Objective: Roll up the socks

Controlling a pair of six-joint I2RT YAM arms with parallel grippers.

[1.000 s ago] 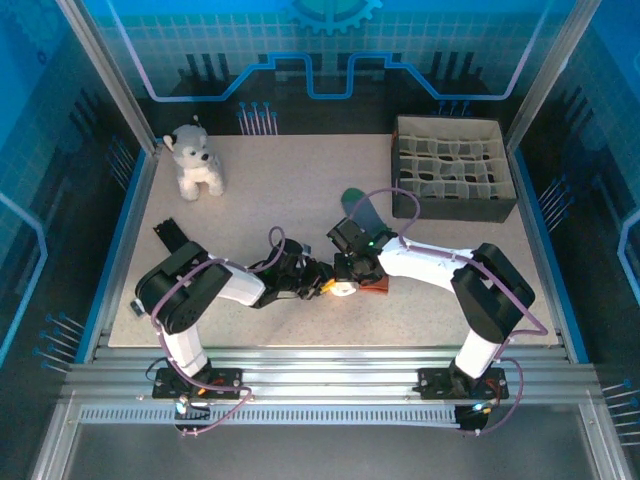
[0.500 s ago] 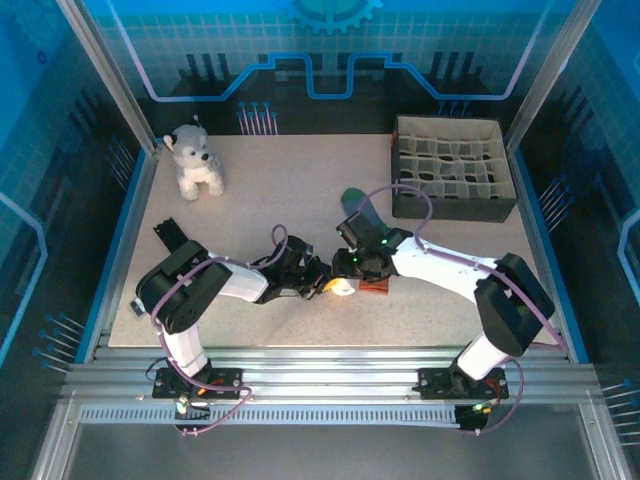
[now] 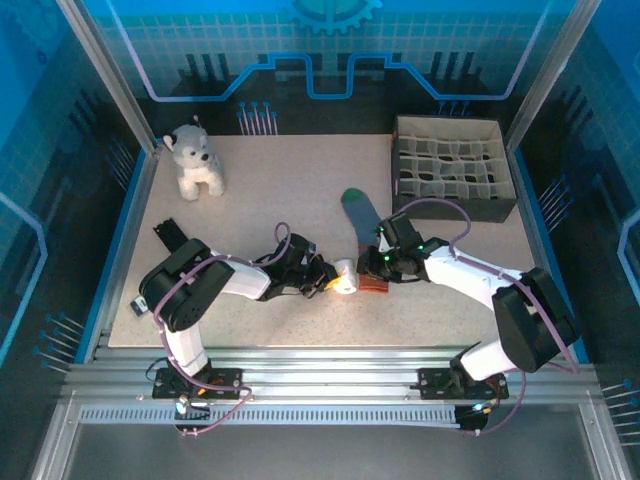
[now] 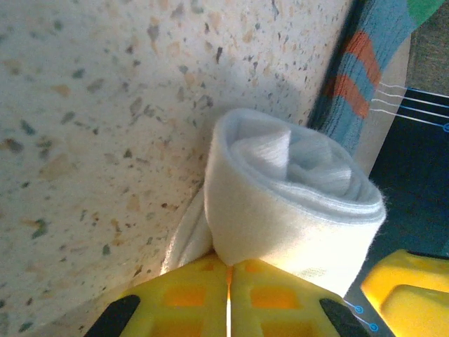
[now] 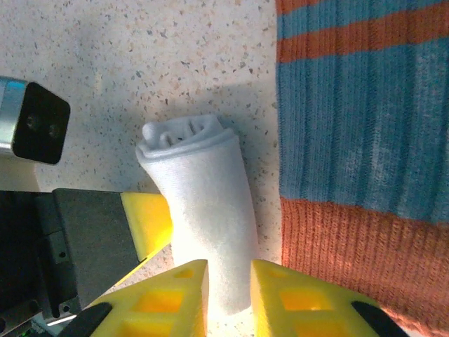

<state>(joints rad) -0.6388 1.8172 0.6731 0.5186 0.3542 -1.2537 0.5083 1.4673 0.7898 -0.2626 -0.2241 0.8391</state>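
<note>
- white sock [image 5: 200, 203] rolled, lying on table [image 5: 140, 63] just beside flat teal sock [image 5: 358, 126];
- left gripper [image 4: 228, 284] fingers pressed together; roll touches their tips;
- right gripper [image 5: 230, 274] narrow, hovering above roll, not around it

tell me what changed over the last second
The right gripper pulled back to the right, its elbow swinging out toward the table's right edge, which uncovered more of the teal sock. Its fingers now hover clear of the rolled white sock. The left gripper stayed at the roll, which barely shifted. The plush dog and divider box are unchanged.
</note>
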